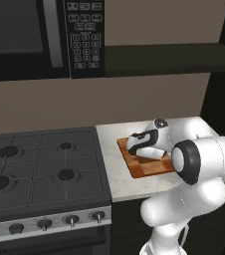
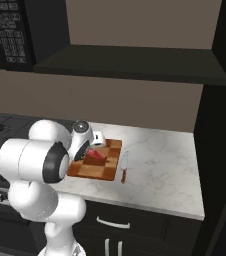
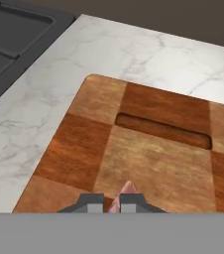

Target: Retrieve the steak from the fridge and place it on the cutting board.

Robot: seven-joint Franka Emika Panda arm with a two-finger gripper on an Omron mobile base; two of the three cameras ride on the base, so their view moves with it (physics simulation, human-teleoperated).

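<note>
The checkered wooden cutting board lies on the marble counter, right of the stove. My gripper hangs low over it, shut on the steak. In the hand view a pink tip of the meat pokes out between the fingertips. In the right base view the steak is a red slab just above the board's middle. My white hand covers part of the board in the left base view. I cannot tell whether the tall black wall at the counter's right end is the fridge.
A knife with a red-brown handle lies along the board's right edge. The gas stove sits to the left, with a black microwave above it. A dark shelf hangs over the marble counter.
</note>
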